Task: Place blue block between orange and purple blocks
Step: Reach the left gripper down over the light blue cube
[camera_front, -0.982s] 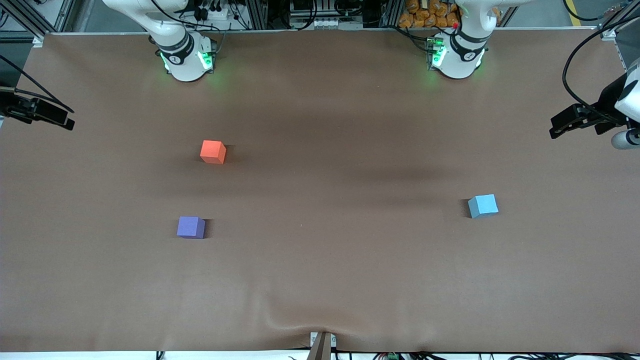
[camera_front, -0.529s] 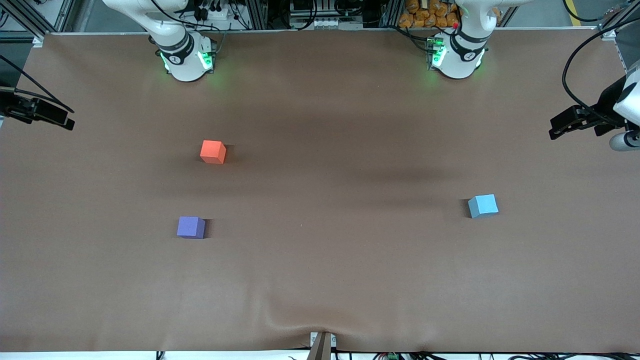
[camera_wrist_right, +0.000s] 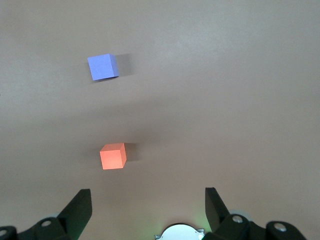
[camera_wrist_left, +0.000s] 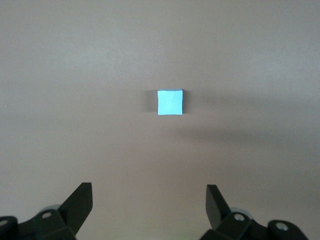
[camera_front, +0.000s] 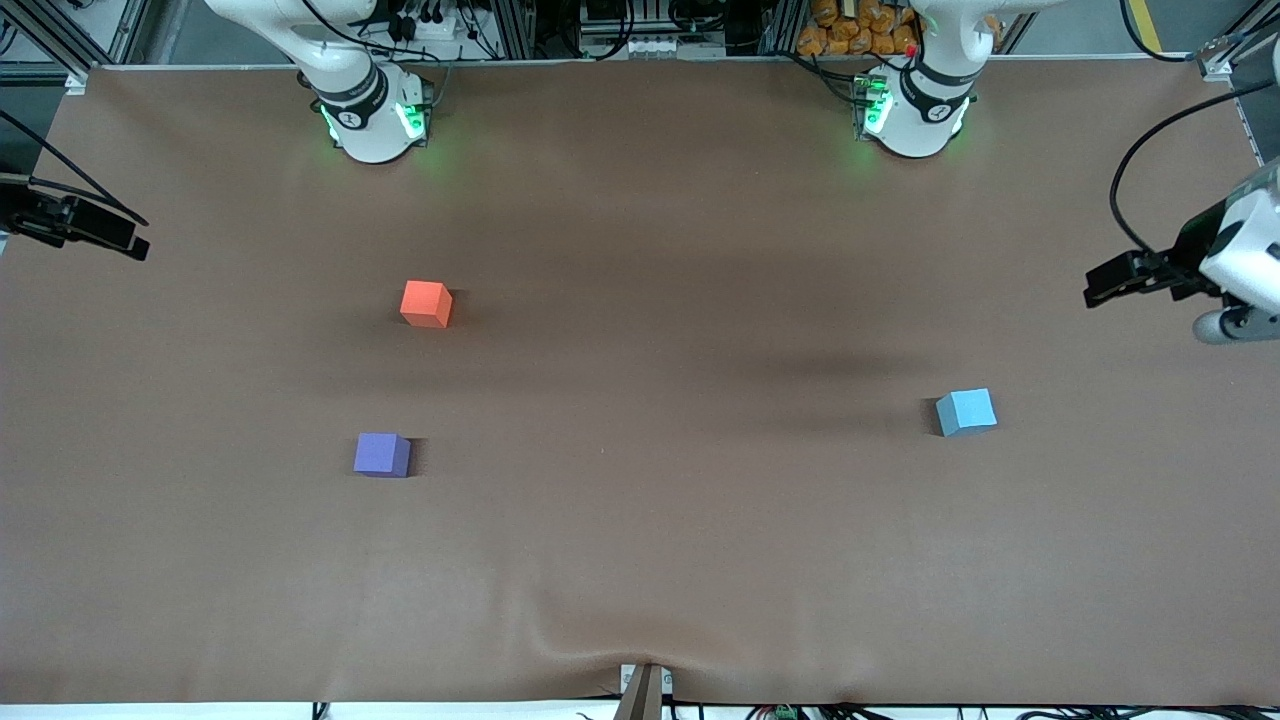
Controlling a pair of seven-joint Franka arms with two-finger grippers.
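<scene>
- The blue block (camera_front: 966, 412) sits alone toward the left arm's end of the table (camera_front: 640, 560), at about 3 o'clock from the table's middle, well apart from the other two cubes.
- The orange block (camera_front: 426, 303) and purple block (camera_front: 381, 454) are toward the right arm's end, purple nearer the front camera, with a bare gap between them, roughly 9 o'clock from centre.
- The left gripper (camera_wrist_left: 149, 202) hangs high over its end of the table, fingers spread wide and empty; in its wrist view the cube shows at about 12 o'clock from the fingers.
- The right gripper (camera_wrist_right: 148, 202) waits over its own end, also spread wide, holding nothing.
- Handling guess: it looks like a light, stiff matte cube, probably foam or painted wood, so not slippery or fragile.
- Best hold is likely two opposite flat side faces, squared up with the fingers, since the cube sits slightly turned and a corner pinch could twist it.
</scene>
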